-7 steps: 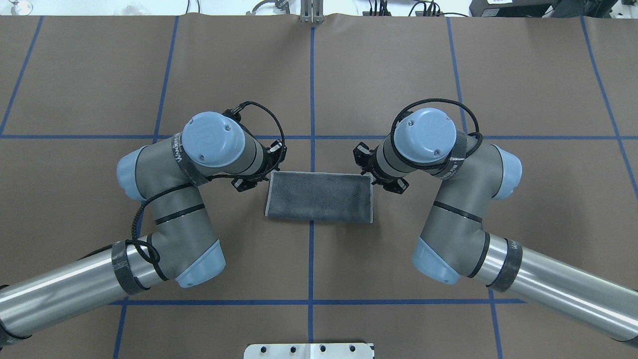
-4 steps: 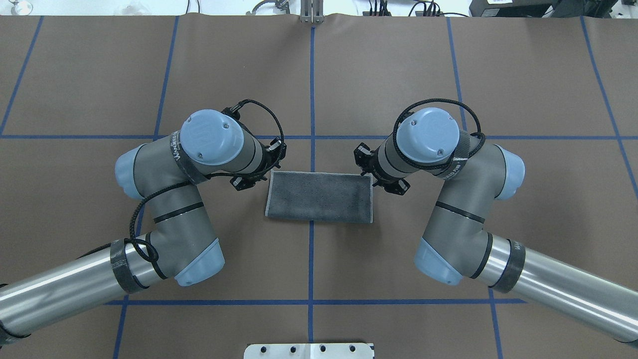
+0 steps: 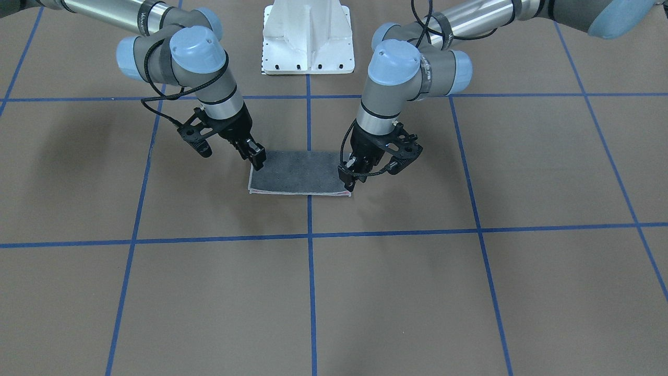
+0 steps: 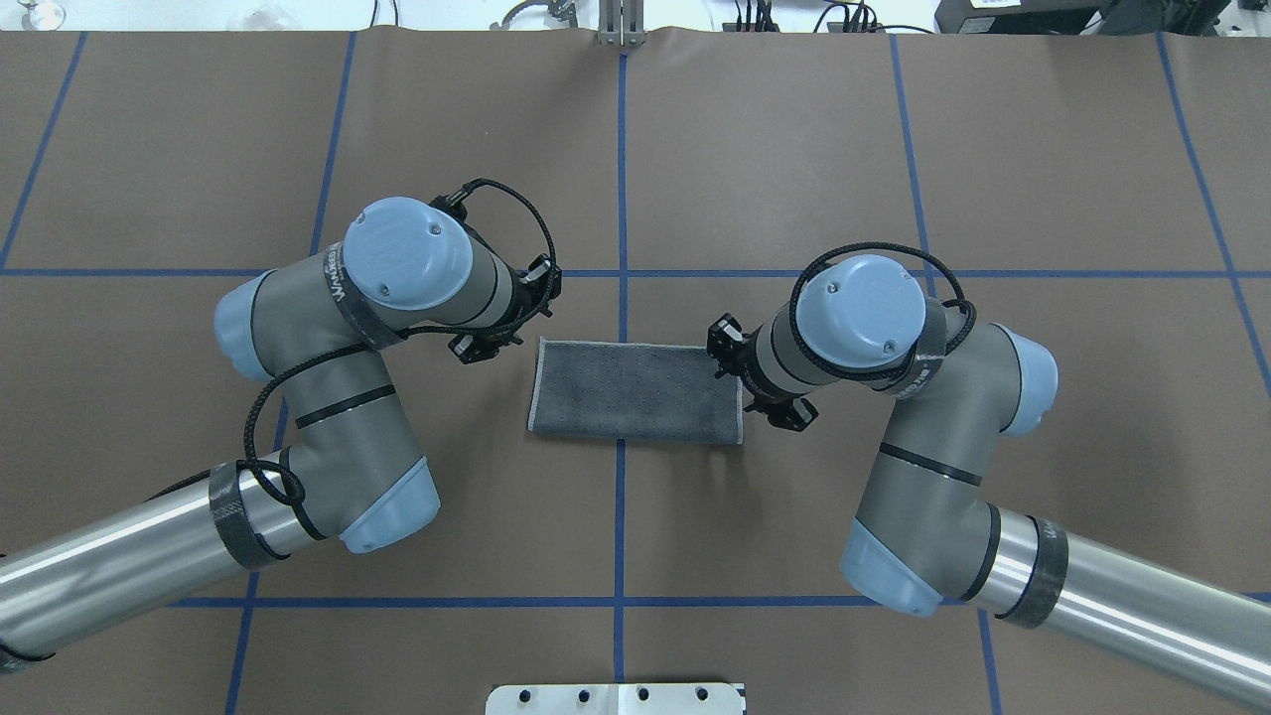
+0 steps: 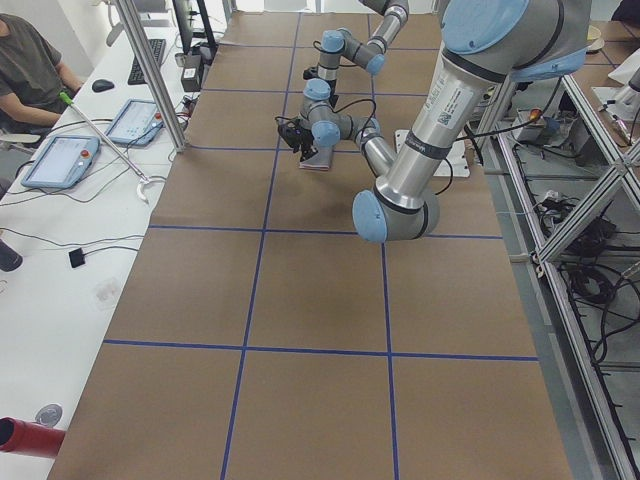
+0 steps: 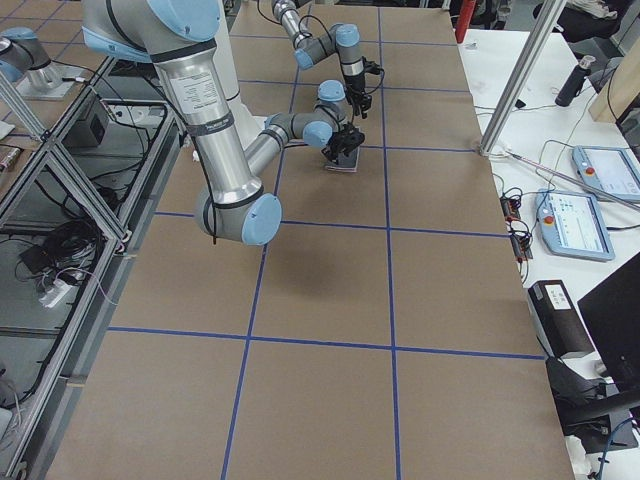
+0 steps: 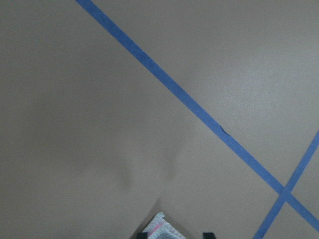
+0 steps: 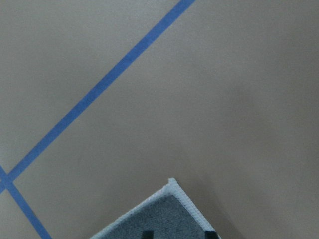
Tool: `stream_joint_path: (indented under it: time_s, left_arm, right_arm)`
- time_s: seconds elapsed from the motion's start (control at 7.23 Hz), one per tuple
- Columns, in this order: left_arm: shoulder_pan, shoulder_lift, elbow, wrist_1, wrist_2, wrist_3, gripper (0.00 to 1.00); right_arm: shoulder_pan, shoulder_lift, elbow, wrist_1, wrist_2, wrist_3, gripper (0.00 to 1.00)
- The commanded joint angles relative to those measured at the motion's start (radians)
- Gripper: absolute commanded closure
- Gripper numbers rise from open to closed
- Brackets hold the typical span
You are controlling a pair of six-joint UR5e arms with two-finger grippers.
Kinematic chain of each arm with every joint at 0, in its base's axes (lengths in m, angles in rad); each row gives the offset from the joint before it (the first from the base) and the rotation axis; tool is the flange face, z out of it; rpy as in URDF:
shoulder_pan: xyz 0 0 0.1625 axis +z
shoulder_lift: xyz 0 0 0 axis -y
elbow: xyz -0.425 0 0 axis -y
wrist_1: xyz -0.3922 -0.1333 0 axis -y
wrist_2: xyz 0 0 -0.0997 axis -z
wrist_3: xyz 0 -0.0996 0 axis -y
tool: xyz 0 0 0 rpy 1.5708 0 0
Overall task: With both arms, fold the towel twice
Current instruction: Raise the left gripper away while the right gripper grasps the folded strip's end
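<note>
The towel point(image 4: 635, 392) lies flat near the table's middle as a rectangle, grey face up, with a pink edge showing in the front-facing view point(image 3: 297, 178). My left gripper point(image 3: 348, 180) hovers at the towel's far-left corner; the left wrist view shows that corner point(image 7: 159, 228) between fingertips that stand apart. My right gripper point(image 3: 257, 158) is over the towel's right edge; the right wrist view shows a towel corner point(image 8: 164, 216) between fingertips that stand apart. Both grippers look open and hold nothing. In the overhead view the wrists hide both sets of fingertips.
The white pedestal base point(image 3: 308, 36) stands at the robot's side of the table. Blue tape lines point(image 4: 622, 199) grid the brown table cover. An operators' side table with tablets point(image 5: 70, 160) runs along the table's far edge.
My right wrist has moved toward the robot along the towel's right edge. My left wrist has shifted a little left and away from the robot. The towel has not moved.
</note>
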Motion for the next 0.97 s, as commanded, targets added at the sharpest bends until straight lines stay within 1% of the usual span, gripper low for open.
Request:
stream_joint_path:
  time_s: [0.0,0.14,0.83]
  left_arm:
    - [-0.011,0.004,-0.001,0.000,0.000,0.002,0.36]
    - [-0.011,0.002,-0.009,0.001,0.000,0.002,0.35]
    - [-0.009,0.004,-0.009,0.004,-0.002,0.000,0.34]
  right_arm:
    - [-0.057,-0.016,0.018,-0.002,-0.063,0.101,0.32]
    - [-0.061,-0.016,0.019,-0.003,-0.063,0.154,0.32]
    - [-0.088,-0.022,0.009,-0.003,-0.070,0.190,0.34]
